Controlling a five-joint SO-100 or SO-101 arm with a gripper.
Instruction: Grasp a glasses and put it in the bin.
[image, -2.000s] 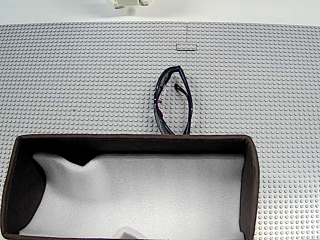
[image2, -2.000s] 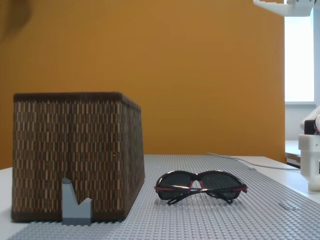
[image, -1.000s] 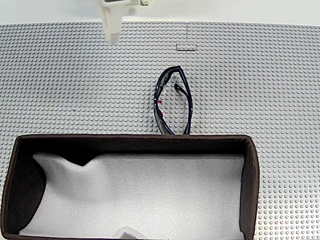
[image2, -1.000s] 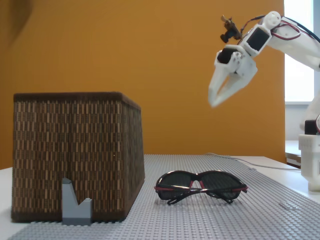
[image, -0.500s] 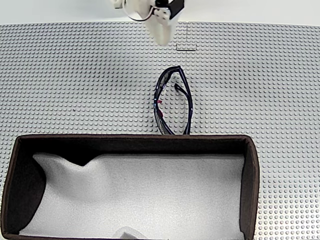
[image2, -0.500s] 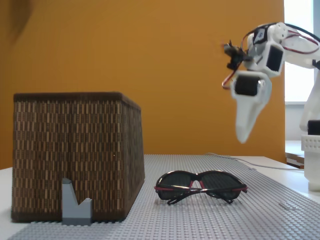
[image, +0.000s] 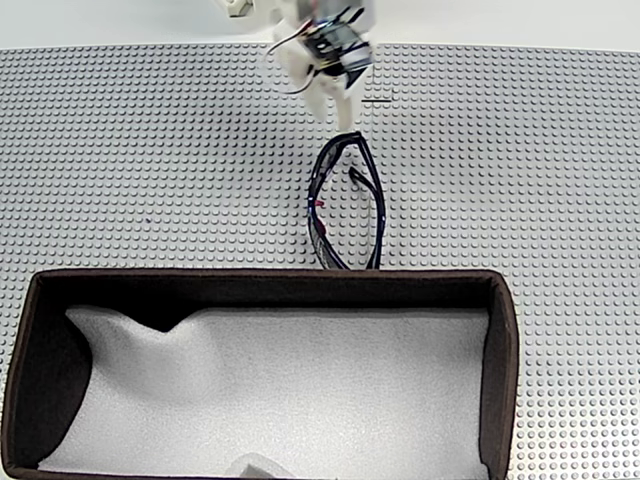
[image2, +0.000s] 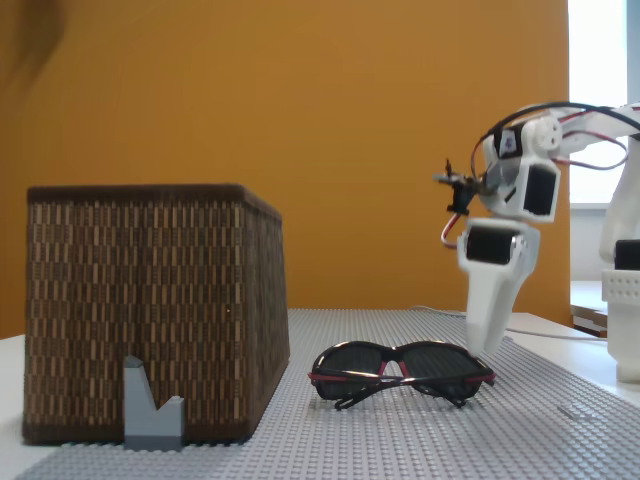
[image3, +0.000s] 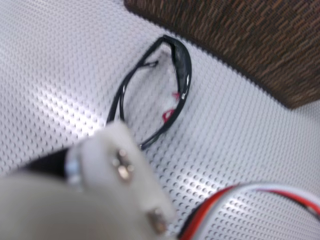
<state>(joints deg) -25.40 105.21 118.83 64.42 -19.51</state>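
Task barely begun, by the look of it. The glasses (image: 346, 203) lie folded on the studded grey surface (image: 150, 150), just beyond the far wall of the bin (image: 260, 281), one end nearly touching that wall in a fixed view looking down. From the side in a fixed view the glasses (image2: 402, 372) rest lens-forward on the surface, just right of the woven bin (image2: 150, 300), untouched. The gripper (image2: 482, 348) hangs point-down over the right end of the frame, tips close above it but apart from it. From above, the gripper (image: 343, 122) sits at the far end of the glasses. Fingers: seen as one narrow wedge in the side view, no gap visible, holding nothing; yet I judge them partly open. The wrist view shows the glasses (image3: 165, 85) below and ahead of the white finger housing (image3: 125, 170), the bin's brown wall (image3: 240, 35) beyond. The bin holds only its white foam lining (image: 300, 390). Left to do: open further, grasp, lift, carry over the wall, release.
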